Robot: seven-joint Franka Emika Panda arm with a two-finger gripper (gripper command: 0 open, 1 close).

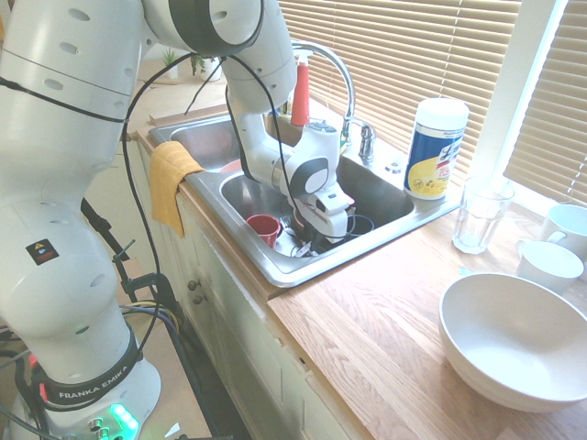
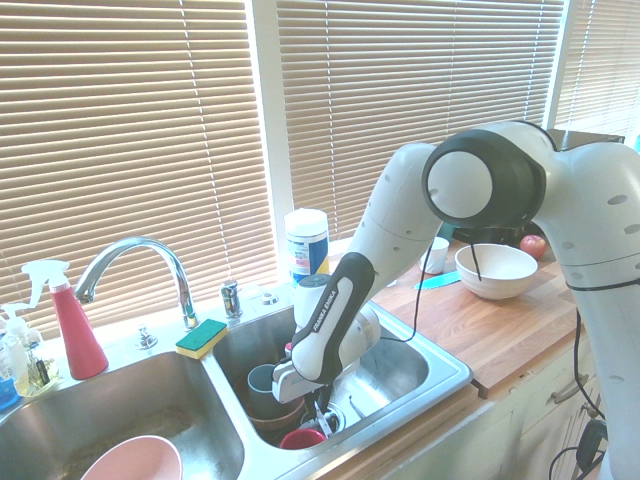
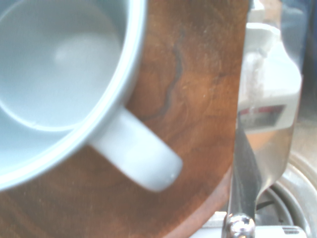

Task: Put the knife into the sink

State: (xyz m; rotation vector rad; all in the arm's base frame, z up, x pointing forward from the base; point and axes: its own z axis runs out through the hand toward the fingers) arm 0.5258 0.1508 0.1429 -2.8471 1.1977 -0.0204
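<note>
One sink (image 1: 417, 213), one large white bowl (image 1: 514, 344), two white mugs (image 1: 548, 264), one glass (image 1: 481, 215).

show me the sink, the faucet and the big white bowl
sink (image 1: 390, 203), first exterior view, basin floor right of the arm
faucet (image 2: 130, 250), second exterior view, top of the curved spout
large white bowl (image 1: 514, 339), first exterior view, inner wall

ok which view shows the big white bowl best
The first exterior view: the large white bowl sits close on the counter. The second exterior view shows it small and distant; the wrist view misses it.
</note>
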